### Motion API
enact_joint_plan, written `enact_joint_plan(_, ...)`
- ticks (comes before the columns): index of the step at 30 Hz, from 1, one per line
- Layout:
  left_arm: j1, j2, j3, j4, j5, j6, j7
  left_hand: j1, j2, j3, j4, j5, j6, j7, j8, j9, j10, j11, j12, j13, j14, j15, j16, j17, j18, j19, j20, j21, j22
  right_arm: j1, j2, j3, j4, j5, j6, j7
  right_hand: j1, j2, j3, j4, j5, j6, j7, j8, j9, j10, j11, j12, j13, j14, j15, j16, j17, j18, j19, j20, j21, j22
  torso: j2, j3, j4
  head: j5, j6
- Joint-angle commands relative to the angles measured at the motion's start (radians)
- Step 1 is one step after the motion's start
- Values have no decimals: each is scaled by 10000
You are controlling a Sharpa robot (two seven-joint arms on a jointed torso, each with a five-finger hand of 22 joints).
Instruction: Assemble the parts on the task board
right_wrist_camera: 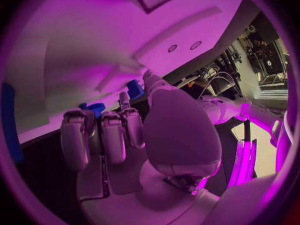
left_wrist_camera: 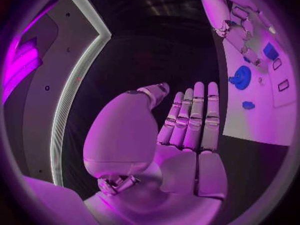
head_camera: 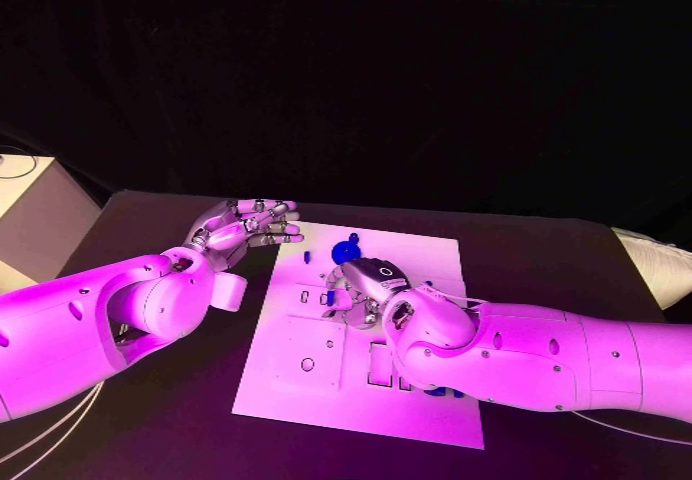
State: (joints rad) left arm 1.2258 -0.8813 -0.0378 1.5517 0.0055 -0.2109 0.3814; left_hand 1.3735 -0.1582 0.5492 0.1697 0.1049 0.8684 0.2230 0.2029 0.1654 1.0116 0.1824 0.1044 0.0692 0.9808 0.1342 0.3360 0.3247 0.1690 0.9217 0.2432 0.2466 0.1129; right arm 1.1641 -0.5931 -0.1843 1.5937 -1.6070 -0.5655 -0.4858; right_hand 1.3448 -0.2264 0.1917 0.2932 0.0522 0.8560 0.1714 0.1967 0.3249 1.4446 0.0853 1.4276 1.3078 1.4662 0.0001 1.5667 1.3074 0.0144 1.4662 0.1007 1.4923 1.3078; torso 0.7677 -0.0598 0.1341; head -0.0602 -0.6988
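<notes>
white task board (head_camera: 418,395) runs lengthwise away from the robot; left robot hand (head_camera: 245,228) spread empty, right robot hand (head_camera: 361,290) grip unclear.

right hand (head_camera: 378,292) hides whatever its fingers (right_wrist_camera: 112,135) touch on the task board (head_camera: 310,395).

We see the task board (head_camera: 310,395) under our right hand's fingers (head_camera: 351,300). A part (head_camera: 346,250) lies just beyond them. Our left hand (head_camera: 245,228) hangs beside the board's edge.

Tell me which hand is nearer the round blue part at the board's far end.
Right. The right hand is over the white task board, just short of the round blue part. The left hand hovers open off the board's left edge, farther away.
</notes>
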Motion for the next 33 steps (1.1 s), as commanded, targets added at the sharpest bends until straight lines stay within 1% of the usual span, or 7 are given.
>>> enact_joint_plan(1, 2, 8, 6, -5, -136, 161, -98, -82, 8, 56, -16, -51, -80, 209, -70, -12, 67, 22, -39, 5, -83, -7, 58, 30, 130, -61, 21, 61, -14, -5, -90, 2, 160, 133, -439, 351, -61, 112, -556, 36, -30, -60, 9, -70, -10, -80, 31, -42, 1323, 1046, 121, 41, 2634, 58, 694, 95, -45, 2066, -13, 7, -4, 18, 1)
enact_joint_plan(8, 3, -16, 7, -63, -850, 8, -893, -291, -144, -192, -11, -68, 24, 52, 200, 62, 634, -245, 557, 237, 1076, -432, 2057, 1144, 136, 1007, -443, 1064, 470, 73, -563, 15, 770, 591, -757, 815, 8, 211, -1590, 37, 10, -196, 83, -248, -66, -112, 94, -65, 1282, 1046, 170, 41, 2634, 72, 672, 153, -108, 2030, -45, 26, -42, 58, 62)
enact_joint_plan(12, 13, -31, 9, -100, -1817, -238, -1947, -269, -156, -374, -134, -63, -118, -163, 747, 261, 838, -529, 1723, 829, 1652, -774, 4892, 2744, 113, 1819, -931, 2552, 1332, 294, -1053, 34, 1219, 1339, -816, 1674, 91, 310, -1580, 26, 46, -161, 82, -252, -65, -127, 96, -77, 1267, 1046, 175, 41, 2634, 99, 624, 162, -224, 1955, -110, 72, -87, 104, 91)
enact_joint_plan(14, 26, -35, 12, -122, -2183, -270, -2422, -196, -143, -468, -308, -70, -256, -395, 1164, 443, 667, -782, 3163, 1723, 1884, -1007, 6483, 3608, 113, 2047, -1157, 3735, 2076, 466, -1305, 42, 1363, 1820, -753, 2266, 315, 453, -1486, 11, 251, -84, 71, -243, -58, -174, 87, -114, 1227, 1046, 170, 41, 2634, 132, 564, 168, -365, 1865, -147, 98, -118, 141, 82)
enact_joint_plan(18, 96, -22, 18, -182, -3027, -20, -3560, -370, -164, -386, -172, -41, -342, -556, 2338, 1146, -302, -1010, 6610, 4007, 3908, -1218, 10170, 8063, 107, 2128, -1353, 5991, 3516, 865, -1810, 67, 1523, 2963, -545, 3121, 656, 611, -1327, -9, 530, -51, 65, -272, -66, -230, 79, -154, 1182, 1046, 163, 41, 2634, 169, 496, 163, -533, 1761, -243, 165, -166, 240, 55)
enact_joint_plan(27, 602, 437, 22, -454, -5929, 1832, -6424, -1060, -144, -239, 1094, 20, -980, -889, 4700, 2826, -249, -1247, 10059, 6345, 4915, -1413, 11356, 10004, -69, 2263, -1522, 8450, 5881, 1817, -2829, 123, 1405, 5454, -86, 3714, 879, 730, -1214, -23, 1105, -8, 60, -311, -75, -251, 70, -159, 1159, 1046, 154, 41, 2634, 178, 484, 154, -586, 1737, -432, 250, -220, 461, -19)
enact_joint_plan(33, 902, 1159, -39, -1030, -7507, 2827, -7904, -1479, -137, -245, 1226, -12, -1035, -946, 5077, 3096, 6, -1292, 10446, 6730, 5062, -1456, 11485, 10276, -138, 2396, -1561, 8891, 6394, 2105, -3024, 134, 801, 6242, 96, 3735, 908, 743, -1198, -27, 1208, -5, 59, -320, -78, -266, 68, -172, 1143, 1046, 152, 41, 2634, 182, 478, 151, -606, 1726, -529, 324, -270, 560, -132)
